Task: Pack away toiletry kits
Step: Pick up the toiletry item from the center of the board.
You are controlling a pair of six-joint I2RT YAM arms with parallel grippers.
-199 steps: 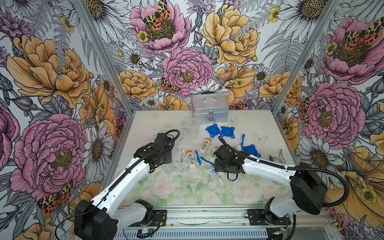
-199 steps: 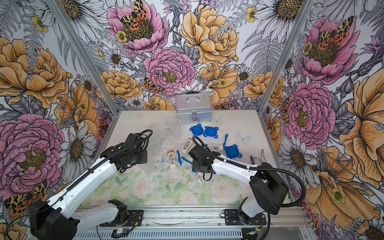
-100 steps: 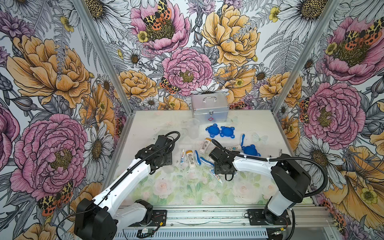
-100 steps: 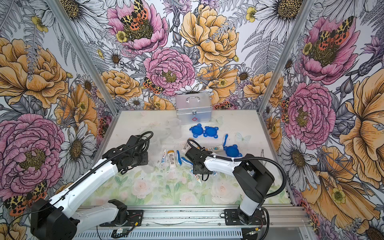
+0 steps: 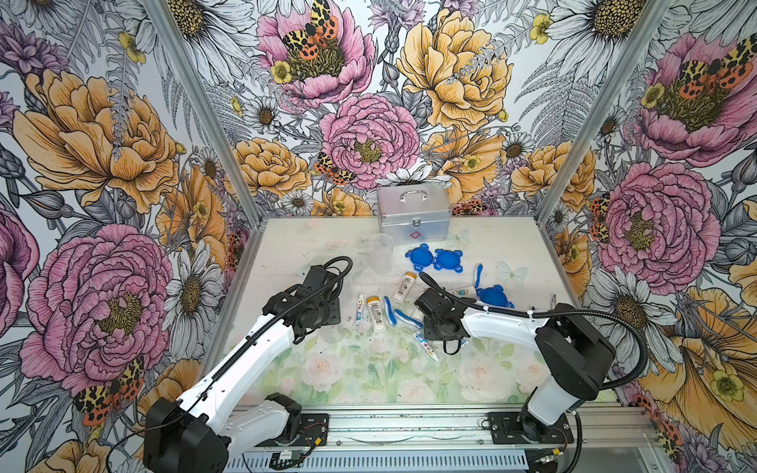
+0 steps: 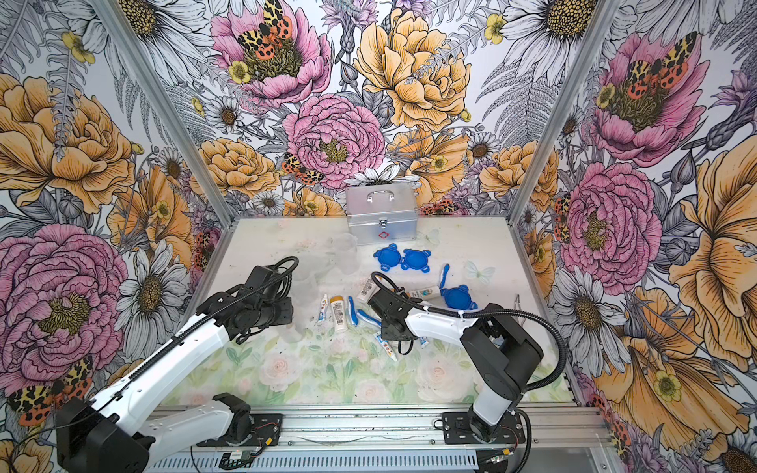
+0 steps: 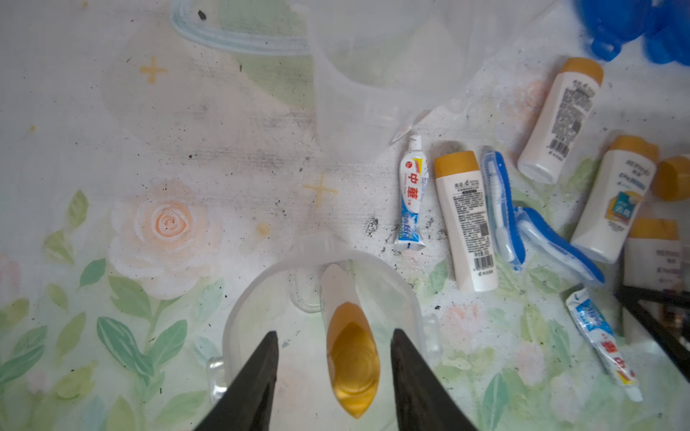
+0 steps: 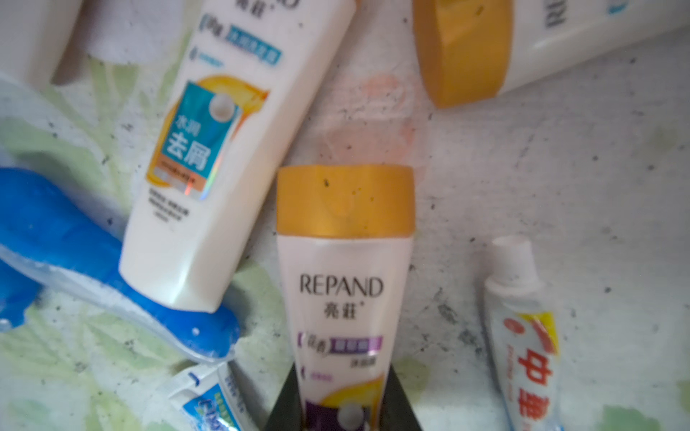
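In the left wrist view my left gripper (image 7: 335,332) is open above a clear plastic cup (image 7: 246,298). A white bottle with a yellow-orange cap (image 7: 351,358) stands in that cup between the jaws, untouched. My right gripper (image 8: 343,367) is shut on another white bottle with a yellow-orange cap (image 8: 345,283), which lies on the table. Loose around it lie more bottles (image 7: 466,224) (image 8: 224,149), white-blue tubes (image 7: 410,194) (image 8: 522,336) and blue-white toothbrushes (image 7: 498,209) (image 8: 74,242). Blue clip-tab lids (image 5: 420,256) (image 5: 493,295) lie further back.
A silver metal case with a red cross (image 5: 413,213) stands at the back wall. A second clear cup (image 5: 381,254) stands in front of it, left of the lids. Floral walls close in three sides, and the arms' rail (image 5: 409,426) runs along the front.
My left gripper has opened and let go of the bottle, which now stands in the cup. My right gripper has shifted slightly left and closed on a bottle lying on the table.
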